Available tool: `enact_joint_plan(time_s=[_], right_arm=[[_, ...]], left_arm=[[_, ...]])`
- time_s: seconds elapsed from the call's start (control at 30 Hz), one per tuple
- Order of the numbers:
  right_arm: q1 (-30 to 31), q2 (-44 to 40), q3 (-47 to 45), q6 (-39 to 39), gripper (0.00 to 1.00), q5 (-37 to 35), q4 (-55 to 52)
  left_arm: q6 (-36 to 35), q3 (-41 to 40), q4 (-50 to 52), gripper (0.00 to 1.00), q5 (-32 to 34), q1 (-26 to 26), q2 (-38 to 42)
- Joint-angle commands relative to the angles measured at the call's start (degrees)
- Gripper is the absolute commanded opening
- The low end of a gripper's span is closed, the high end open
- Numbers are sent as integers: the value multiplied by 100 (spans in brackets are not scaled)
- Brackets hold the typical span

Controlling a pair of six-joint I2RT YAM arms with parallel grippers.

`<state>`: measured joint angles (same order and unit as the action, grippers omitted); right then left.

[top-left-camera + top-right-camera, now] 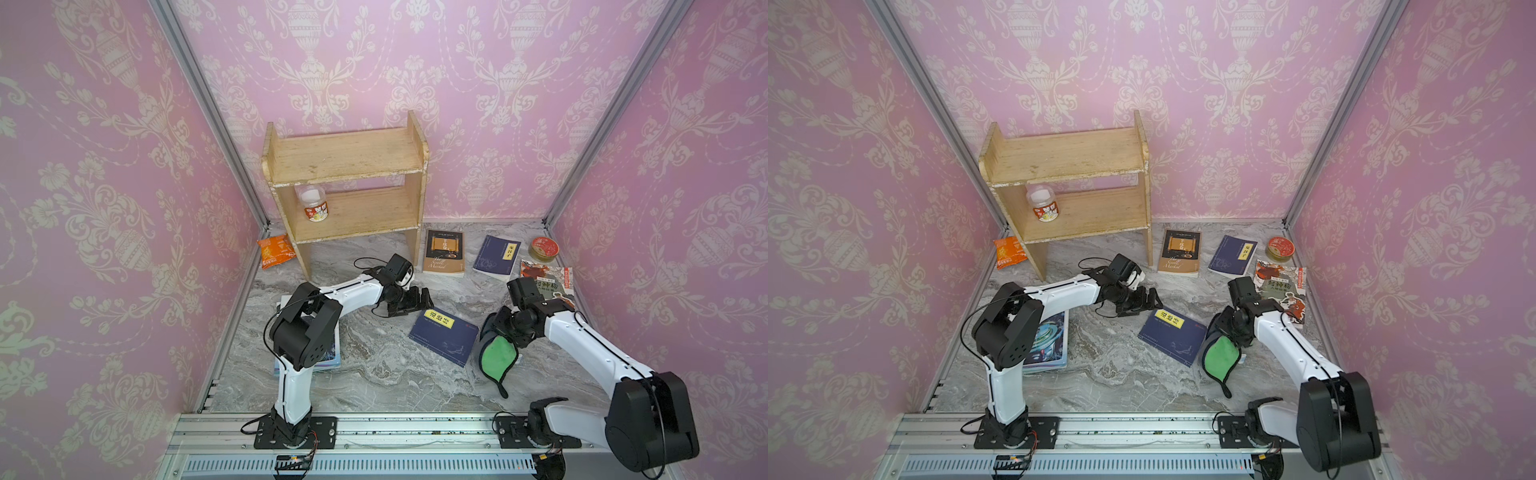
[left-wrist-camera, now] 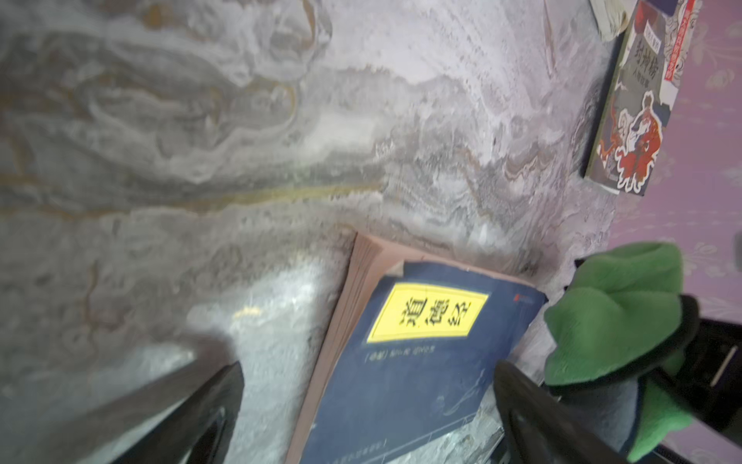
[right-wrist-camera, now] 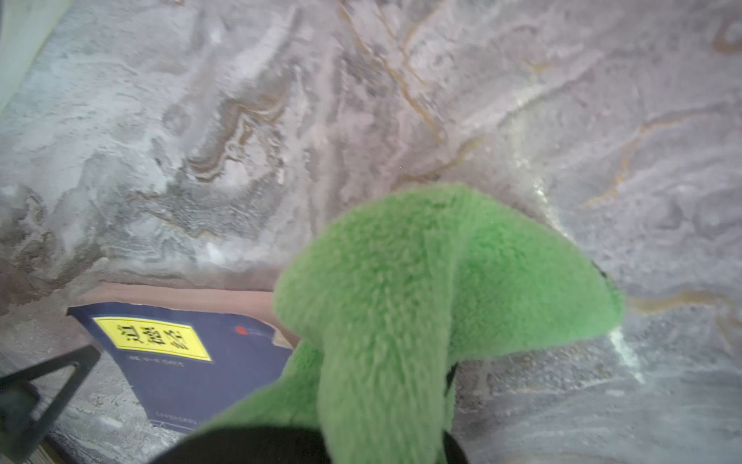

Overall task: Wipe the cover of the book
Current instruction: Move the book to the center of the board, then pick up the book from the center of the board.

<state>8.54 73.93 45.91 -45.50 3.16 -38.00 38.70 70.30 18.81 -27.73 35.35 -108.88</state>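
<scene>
Sweep left with right gripper (image 1: 503,332), clamped on green cloth (image 1: 496,353), onto blue book (image 1: 444,337) just beside; ignore wide-open left gripper (image 1: 417,301) off far corner.

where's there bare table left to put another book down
Widest bare patch of the grey marble table: the front, bordered by the dark blue book with yellow label, the green cloth with black trim and the aluminium rail. A smaller patch lies between that book and the black-and-tan book. The back right is crowded with the red-illustrated book and a round red tin.
</scene>
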Motion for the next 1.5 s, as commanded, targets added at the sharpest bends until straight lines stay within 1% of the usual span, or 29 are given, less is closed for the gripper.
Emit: enact_joint_plan(time_s=[0.0,0.1,0.17,0.27,0.33,0.4,0.47,0.57,0.67,0.8,0.9,1.03,1.07,1.13,1.23,1.27,1.33,1.4,1.47], right_arm=[[61,624,542,744,0,34,282],[91,1462,1079,1048,0,417,321],[191,1940,1379,1237,0,584,260],[371,2352,1537,1298,0,597,254],[403,2455,1506,1225,0,622,248],[412,2409,1274,1159,0,667,416],[412,2283,887,925,0,765,635],[454,2118,379,760,0,906,811],[566,1884,-102,574,0,1029,987],[738,1479,-596,359,0,1026,1047],[904,1074,-1003,125,0,981,1093],[1354,464,-1427,-258,0,1129,1175],[1476,346,-1486,-305,0,1147,1193],[1514,245,-1449,-241,0,1159,1041],[1465,239,-1051,142,0,741,485],[1411,303,-896,285,0,667,369],[1269,516,-676,436,0,738,285],[1174,784,-602,411,0,950,397],[1186,1073,-605,341,0,1260,739]], left_arm=[[261,-772,-344,99,142,109,769],[442,-1217,-374,99,287,248,1285],[626,-1412,-467,99,218,415,1455],[991,-1641,-817,99,102,744,1500],[1160,-1688,-945,99,44,939,1431],[1251,-1669,-938,99,25,1098,1371],[1338,-1748,-923,99,111,1185,1400],[1458,-1933,-1004,99,153,1202,1434],[1472,-2007,-1122,99,170,1203,1306],[1240,-1786,-1046,99,136,1196,951],[859,-1506,-736,99,200,1124,702],[511,-1096,-602,99,184,786,365],[483,-958,-619,99,121,683,281],[455,-797,-710,99,3,517,194],[454,-830,-835,99,-175,331,230],[487,-905,-835,99,-279,284,273],[599,-1156,-892,99,-495,253,394],[801,-1483,-1017,99,-644,253,543],[1153,-1942,-1399,99,-881,253,727]])
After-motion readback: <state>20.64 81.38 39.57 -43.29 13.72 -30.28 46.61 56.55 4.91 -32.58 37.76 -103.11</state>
